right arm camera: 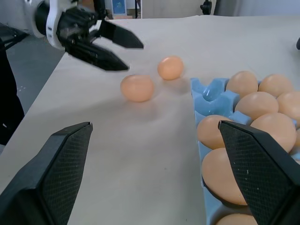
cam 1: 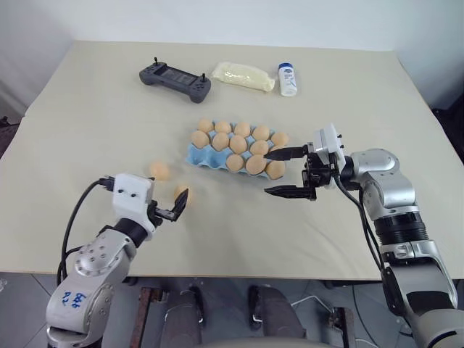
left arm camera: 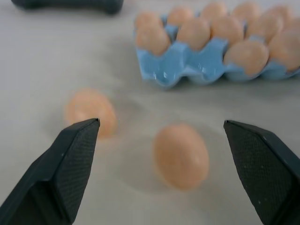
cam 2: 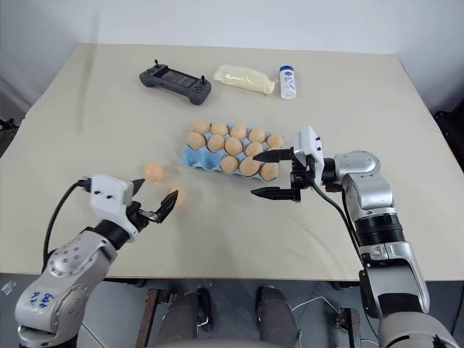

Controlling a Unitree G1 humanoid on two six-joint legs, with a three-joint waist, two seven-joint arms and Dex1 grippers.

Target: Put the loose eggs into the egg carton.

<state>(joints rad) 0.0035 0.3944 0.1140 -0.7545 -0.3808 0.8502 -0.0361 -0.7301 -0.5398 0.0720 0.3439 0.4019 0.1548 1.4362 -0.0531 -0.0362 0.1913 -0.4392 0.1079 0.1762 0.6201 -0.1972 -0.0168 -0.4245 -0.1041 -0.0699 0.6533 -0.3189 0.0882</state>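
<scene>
Beside the egg carton (cam 1: 217, 154) lie two loose eggs (left arm camera: 181, 155), both hands (cam 1: 174, 205) (cam 1: 288, 172) spread and empty.

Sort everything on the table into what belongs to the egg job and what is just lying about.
Job:
- two loose eggs
- egg carton
- left gripper, open
- right gripper, open

Lying about:
- dark grey controller
- pale yellow packet
- small white bottle
</scene>
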